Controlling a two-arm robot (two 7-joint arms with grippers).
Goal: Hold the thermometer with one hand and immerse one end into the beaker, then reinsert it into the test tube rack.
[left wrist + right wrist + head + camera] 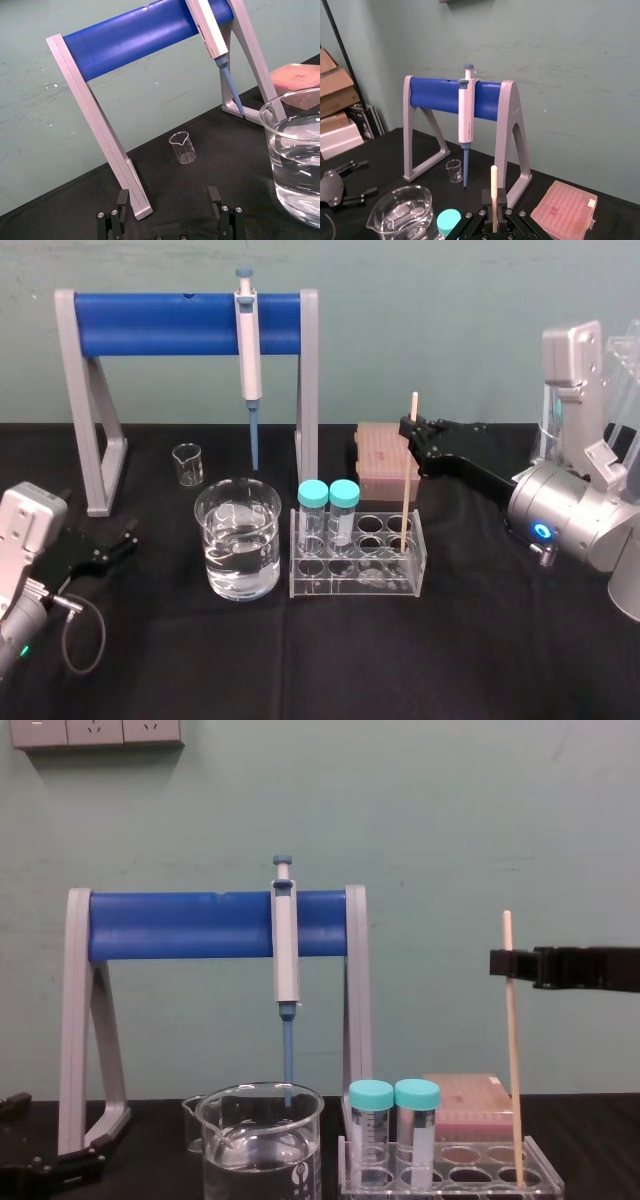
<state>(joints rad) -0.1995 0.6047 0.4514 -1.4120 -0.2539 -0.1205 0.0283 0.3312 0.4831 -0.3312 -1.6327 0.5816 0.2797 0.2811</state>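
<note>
Low in the left corner of the head view, the left gripper (122, 540) lies on the black table (480, 640). Its jaws are spread wide with nothing between them, well apart from the beaker (238, 538). That beaker holds clear water and stands at centre-left of the frame, just beside the left end of the test tube rack (350, 586). From the right edge, the right gripper (411, 430) reaches in to centre-right. Its jaws are closed on the thermometer (406, 485) a little below the rod's top end, which pokes up above them. Below the jaws the thermometer runs down, slightly tilted, into a hole at the rack's right end. In the chest view its lower end sits inside the rack.
</note>
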